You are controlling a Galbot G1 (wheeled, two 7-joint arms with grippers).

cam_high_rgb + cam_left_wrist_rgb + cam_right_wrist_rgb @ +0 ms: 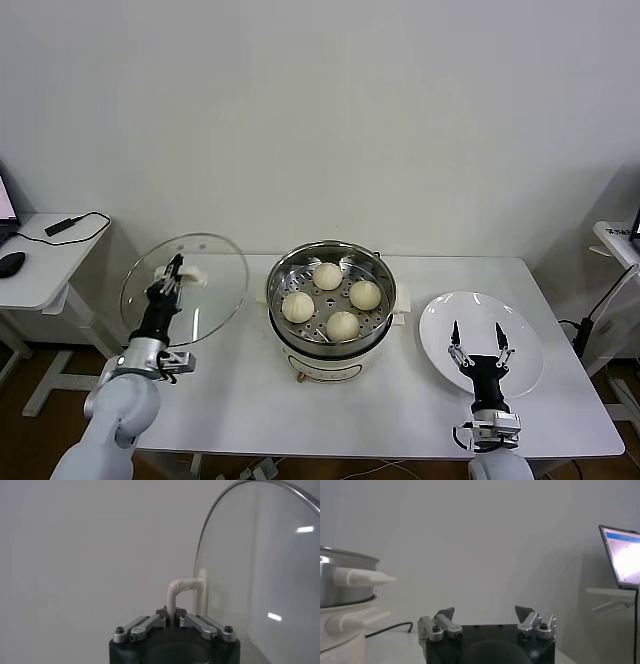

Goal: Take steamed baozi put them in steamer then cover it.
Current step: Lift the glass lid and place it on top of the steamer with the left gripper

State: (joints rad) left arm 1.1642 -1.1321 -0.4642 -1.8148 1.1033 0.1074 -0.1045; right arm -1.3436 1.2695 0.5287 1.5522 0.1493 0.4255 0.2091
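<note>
- We see 4 steamed baozi (pixel 327 276) sitting in the steamer (pixel 283 325) at the table's middle.
- Our left gripper (pixel 172 277) pinches the cover (pixel 215 285) by its white handle, raised left of the steamer.
- We should level it, centre over the rim, lower gently.
- Our right gripper (pixel 478 340) waits spread over the plate (pixel 525 345).

- Shiny stainless-steel steamer (pixel 331 300), perforated metal tray inside.
- Clear glossy glass cover (pixel 185 287), metal rim.
- Smooth matt baozi (pixel 327 276).
- Glossy white plate (pixel 482 340).
- Matt white bench (pixel 420 400).
</note>
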